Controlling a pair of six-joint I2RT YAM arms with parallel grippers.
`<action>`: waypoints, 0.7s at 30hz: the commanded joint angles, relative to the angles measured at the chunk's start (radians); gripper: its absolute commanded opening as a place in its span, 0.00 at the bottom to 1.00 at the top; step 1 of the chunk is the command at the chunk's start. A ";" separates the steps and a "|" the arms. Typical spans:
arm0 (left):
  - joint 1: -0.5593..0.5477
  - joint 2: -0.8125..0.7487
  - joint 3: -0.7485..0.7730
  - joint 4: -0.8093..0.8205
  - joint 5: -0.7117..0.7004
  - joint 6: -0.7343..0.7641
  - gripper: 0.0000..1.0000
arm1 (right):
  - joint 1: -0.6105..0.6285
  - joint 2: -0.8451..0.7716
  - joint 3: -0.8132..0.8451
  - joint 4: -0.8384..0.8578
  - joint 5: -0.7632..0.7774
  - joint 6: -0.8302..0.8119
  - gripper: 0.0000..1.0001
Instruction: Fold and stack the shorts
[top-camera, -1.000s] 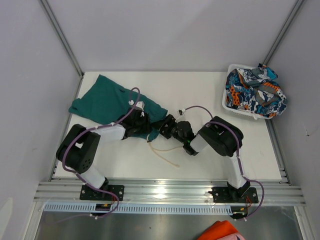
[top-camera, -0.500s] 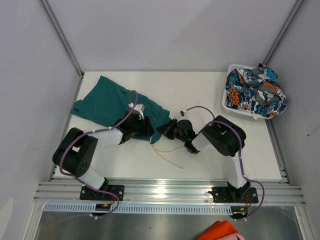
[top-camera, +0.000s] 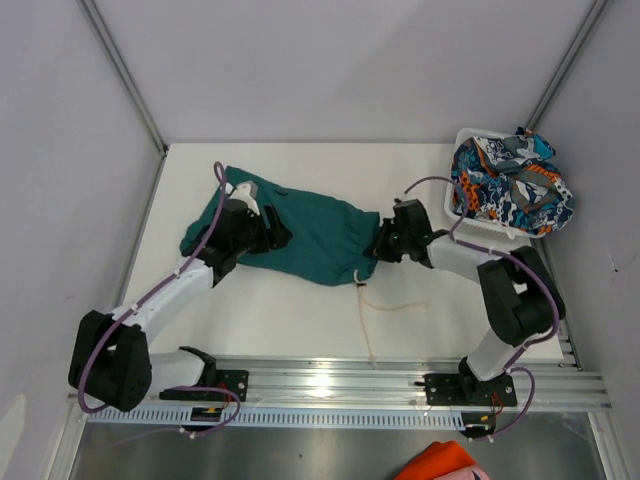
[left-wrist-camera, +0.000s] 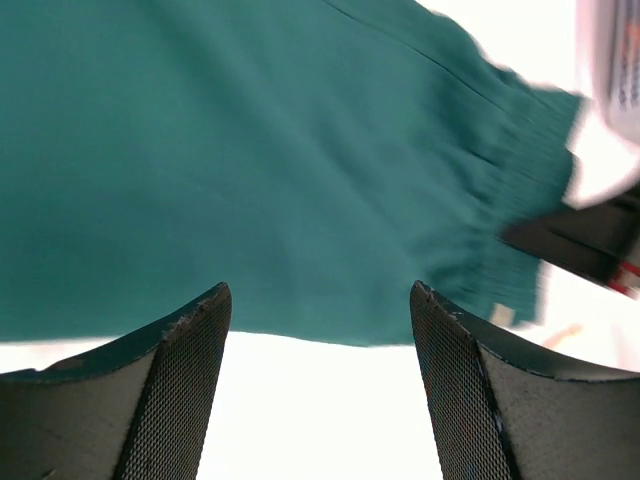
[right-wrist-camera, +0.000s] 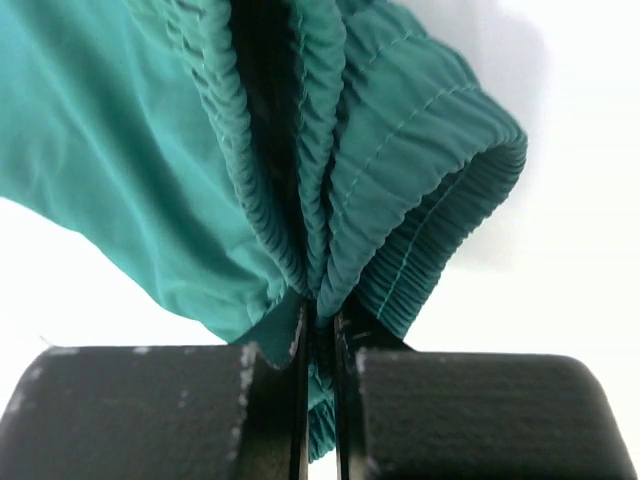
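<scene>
We see the right gripper (right-wrist-camera: 318, 310) clenched on the gathered waistband of the teal shorts (right-wrist-camera: 150, 150), at their end nearest the white basket (top-camera: 474, 133). The left gripper (left-wrist-camera: 320, 300) is released, its jaws apart over the fabric at the end farther from the basket. The shorts lie spread on the table (top-camera: 260, 310) left of the basket, with the pale drawstring (top-camera: 366, 320) trailing. The printed shorts (top-camera: 510, 185) sit in the basket.

Stretched teal shorts (top-camera: 310, 235) lie on the table (top-camera: 430, 325); printed shorts (top-camera: 510, 185) fill the basket (top-camera: 462, 137).
</scene>
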 joint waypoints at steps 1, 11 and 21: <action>0.048 0.005 -0.014 0.025 -0.024 -0.053 0.75 | -0.070 -0.101 0.052 -0.397 -0.043 -0.241 0.00; 0.013 0.169 -0.054 0.382 -0.035 -0.224 0.64 | -0.099 -0.119 0.234 -0.646 0.062 -0.387 0.00; -0.133 0.368 0.076 0.398 -0.147 -0.262 0.58 | -0.088 -0.115 0.464 -0.824 0.132 -0.447 0.00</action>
